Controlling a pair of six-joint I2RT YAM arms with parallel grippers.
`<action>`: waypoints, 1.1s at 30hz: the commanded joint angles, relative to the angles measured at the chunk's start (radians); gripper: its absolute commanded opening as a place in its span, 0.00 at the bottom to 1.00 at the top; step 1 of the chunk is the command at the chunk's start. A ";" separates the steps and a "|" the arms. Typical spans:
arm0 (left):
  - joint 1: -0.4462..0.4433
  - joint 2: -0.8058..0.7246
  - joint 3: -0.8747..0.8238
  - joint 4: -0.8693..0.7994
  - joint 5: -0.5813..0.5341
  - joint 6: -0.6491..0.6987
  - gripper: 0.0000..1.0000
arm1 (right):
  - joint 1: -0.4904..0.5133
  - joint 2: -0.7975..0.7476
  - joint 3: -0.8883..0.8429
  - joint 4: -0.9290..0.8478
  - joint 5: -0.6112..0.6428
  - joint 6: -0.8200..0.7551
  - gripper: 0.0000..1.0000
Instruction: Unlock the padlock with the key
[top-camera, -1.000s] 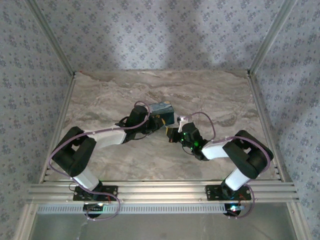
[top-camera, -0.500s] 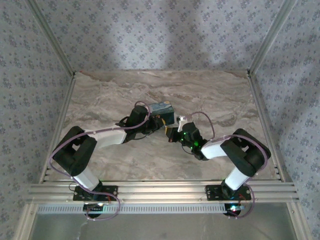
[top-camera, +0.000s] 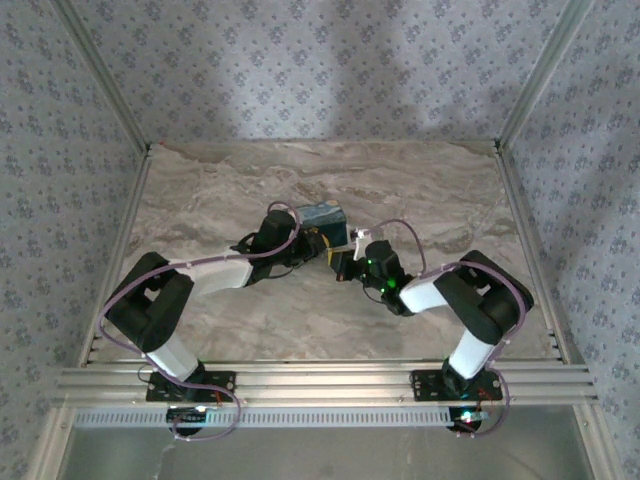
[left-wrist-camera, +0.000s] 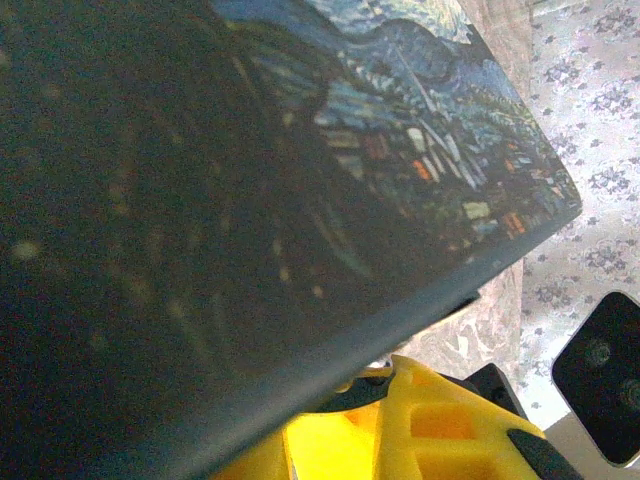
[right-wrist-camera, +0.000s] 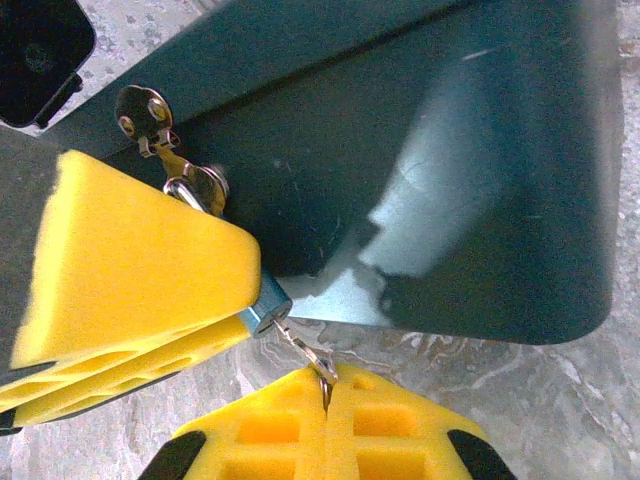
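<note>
Small bluish padlock (right-wrist-camera: 264, 306) sits just ahead of the right gripper (right-wrist-camera: 326, 395), its keyhole face poking out from between the yellow pads of the left gripper (right-wrist-camera: 225, 322), which is clamped on its body. The right gripper is fully closed on the head of a thin silver key (right-wrist-camera: 300, 352). The blade tip meets the keyhole; depth of entry cannot be told. Beyond the key is a flat dark-teal box with a Starry Night print (right-wrist-camera: 450, 150); its metal latch, holding the padlock's shackle, is up-left. Risk: an off-axis turn could twist the key in the pads or lever the padlock loose. Versus one second ago, the right arm has drawn in toward the box.
</note>
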 joint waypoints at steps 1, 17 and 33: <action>-0.023 0.002 0.028 0.023 0.071 -0.003 0.13 | -0.019 0.008 0.072 0.128 -0.051 -0.034 0.00; -0.023 -0.003 0.030 0.005 0.062 0.006 0.13 | -0.060 0.019 0.102 0.148 -0.145 -0.036 0.01; -0.011 -0.014 0.028 -0.007 0.043 0.010 0.13 | -0.066 -0.019 -0.026 0.158 -0.149 -0.034 0.13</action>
